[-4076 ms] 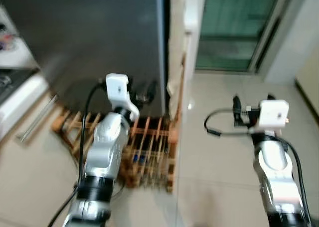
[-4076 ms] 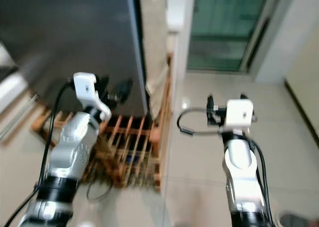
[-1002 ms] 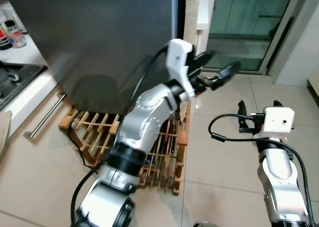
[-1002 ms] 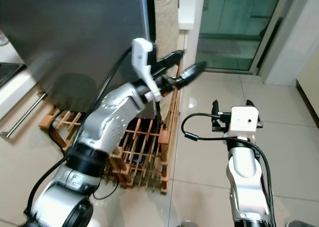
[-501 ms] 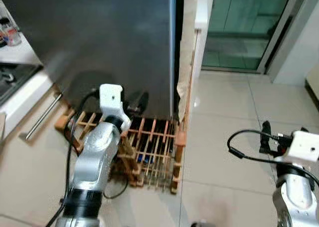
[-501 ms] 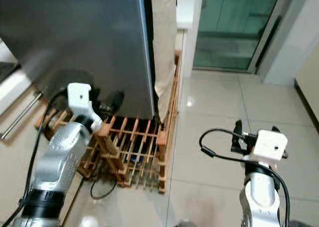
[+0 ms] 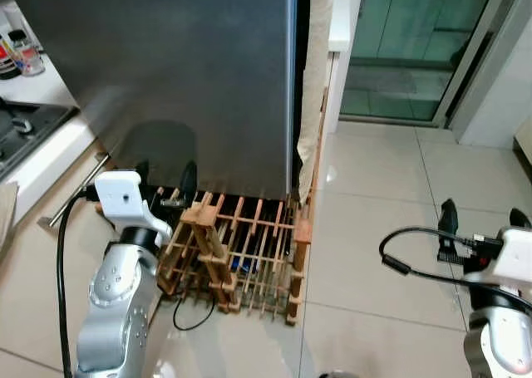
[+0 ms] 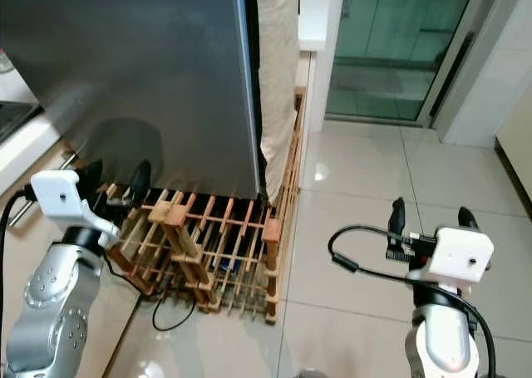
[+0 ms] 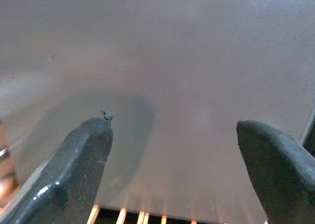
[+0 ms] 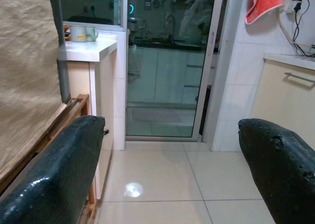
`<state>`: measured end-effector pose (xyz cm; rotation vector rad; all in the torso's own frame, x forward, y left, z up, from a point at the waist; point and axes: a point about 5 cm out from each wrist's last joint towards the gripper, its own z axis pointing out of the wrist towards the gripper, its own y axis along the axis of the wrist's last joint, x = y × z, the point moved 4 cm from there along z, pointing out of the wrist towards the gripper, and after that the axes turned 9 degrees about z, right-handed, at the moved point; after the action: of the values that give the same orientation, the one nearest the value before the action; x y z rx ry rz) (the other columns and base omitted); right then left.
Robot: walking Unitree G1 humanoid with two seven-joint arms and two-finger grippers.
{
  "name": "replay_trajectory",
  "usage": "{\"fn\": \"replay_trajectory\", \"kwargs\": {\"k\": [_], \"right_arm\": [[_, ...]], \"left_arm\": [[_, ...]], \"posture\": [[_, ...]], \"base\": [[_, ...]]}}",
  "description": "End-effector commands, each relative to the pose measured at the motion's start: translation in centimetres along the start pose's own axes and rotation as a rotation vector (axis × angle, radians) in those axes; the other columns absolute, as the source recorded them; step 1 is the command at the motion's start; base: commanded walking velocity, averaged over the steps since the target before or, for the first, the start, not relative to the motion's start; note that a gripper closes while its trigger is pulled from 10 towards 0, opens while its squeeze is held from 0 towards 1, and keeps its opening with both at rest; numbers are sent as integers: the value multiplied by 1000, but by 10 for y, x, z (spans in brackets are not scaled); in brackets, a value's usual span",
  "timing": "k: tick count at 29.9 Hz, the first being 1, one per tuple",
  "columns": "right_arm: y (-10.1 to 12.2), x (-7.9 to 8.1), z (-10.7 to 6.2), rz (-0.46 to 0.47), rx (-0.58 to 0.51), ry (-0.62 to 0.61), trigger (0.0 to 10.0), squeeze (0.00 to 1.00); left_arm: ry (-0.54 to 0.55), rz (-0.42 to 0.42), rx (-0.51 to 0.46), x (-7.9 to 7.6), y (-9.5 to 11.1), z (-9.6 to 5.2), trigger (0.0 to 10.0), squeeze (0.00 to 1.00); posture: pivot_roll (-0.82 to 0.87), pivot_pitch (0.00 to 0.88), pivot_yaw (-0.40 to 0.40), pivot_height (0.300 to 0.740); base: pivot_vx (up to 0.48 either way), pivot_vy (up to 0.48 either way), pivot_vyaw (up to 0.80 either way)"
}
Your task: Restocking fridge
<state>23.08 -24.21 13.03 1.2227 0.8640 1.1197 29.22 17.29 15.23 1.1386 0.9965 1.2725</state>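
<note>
Fridge (image 7: 191,71) top cut off by frame, door face shut, no handle visible; its long axis upright, dark front facing robot; wooden rack (image 7: 241,249) at its foot, contents between slats hard to make out; cable (image 7: 191,316) on floor beside rack. Left gripper (image 7: 166,187) low before fridge base, fingers spread wide, empty; a second ago it was raised near fridge edge. Right gripper (image 8: 428,216) over floor tiles, well apart from fridge, fingers wide, empty; glass door (image 8: 391,46) beyond.
</note>
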Motion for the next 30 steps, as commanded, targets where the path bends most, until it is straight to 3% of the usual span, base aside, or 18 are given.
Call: {"fn": "replay_trajectory", "kwargs": {"k": [1,13,18,26,30], "right_arm": [[2,3,0,4,-9,10,10000,0],[-9,3,2,-28,25,3,10000,0],[8,14,5,-58,-58,64,10000,0],[18,12,10,-55,-79,44,10000,0],[21,12,15,-61,-92,48,10000,0]], "left_arm": [[-30,46,-57,-5,13,1,10000,0],[-143,146,-69,-24,18,11,10000,0],[-92,67,-87,-16,26,15,10000,0],[-101,46,-137,-21,39,29,10000,0],[-137,53,-146,-29,40,28,10000,0]], "posture": [[-127,0,72,740],[-129,0,87,740],[-130,0,89,740],[-135,0,79,740],[-141,0,76,740]], "base": [[0,0,0],[0,0,0],[0,0,0],[0,0,0],[0,0,0]]}}
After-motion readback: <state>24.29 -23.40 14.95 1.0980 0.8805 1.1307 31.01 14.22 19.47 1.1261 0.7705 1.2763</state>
